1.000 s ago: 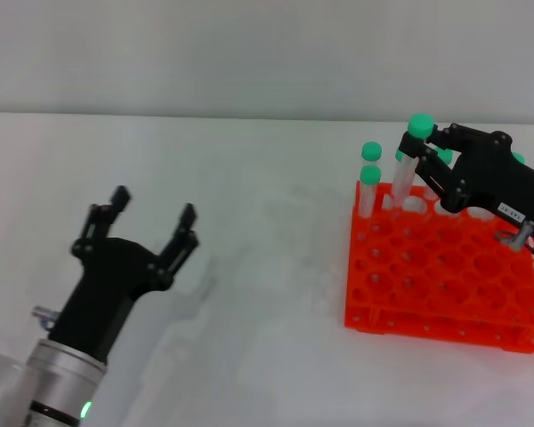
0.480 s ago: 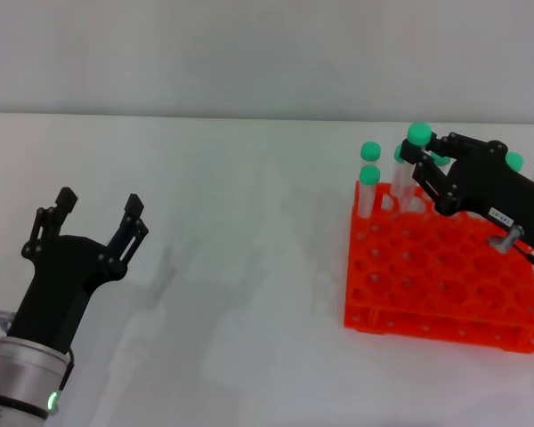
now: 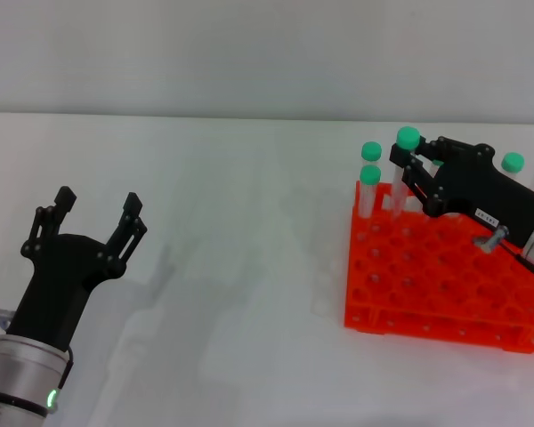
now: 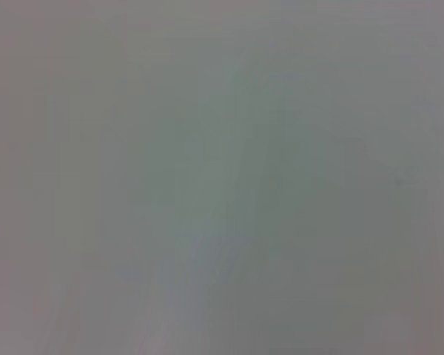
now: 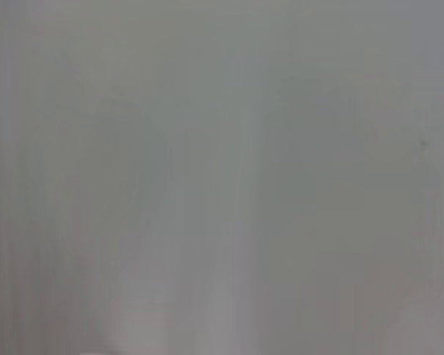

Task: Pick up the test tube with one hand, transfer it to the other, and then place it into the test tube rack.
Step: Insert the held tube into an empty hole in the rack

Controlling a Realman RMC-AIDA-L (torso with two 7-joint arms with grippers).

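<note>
Right tool (image 3: 411, 175): black, over the rack's far left part, reaching in from the right edge of the head view; its fingers are clamped on the tube just under the cap.
Tube (image 3: 404, 166): clear and slim with a round green cap, held close to upright, slightly tilted; its lower part goes down into the rack's far rows. Whether the base sits fully in a hole cannot be told, since the fingers and the rack's top tier cover it.
Rack (image 3: 427, 276): bright orange, square, two tiers, a grid of round holes; it stands on the worktop at the right side of the head view, its right edge running out of the picture.
Other tubes: two green-capped ones (image 3: 369, 182) stand in the rack's far left corner, one just behind the other, right beside the held tube; two more green caps (image 3: 513, 162) show past the right arm, along the far row.
Left tool (image 3: 95, 222): black, on a silver-white wrist with a green light, low at the left of the head view, well apart from the rack; its fingers stand spread, pointing up and away, with nothing between them.
Worktop (image 3: 240, 222): white and plain, with the left tool's faint shadow beside that arm.
Wrist views: both show only a blank grey blur; nothing can be told from them.
</note>
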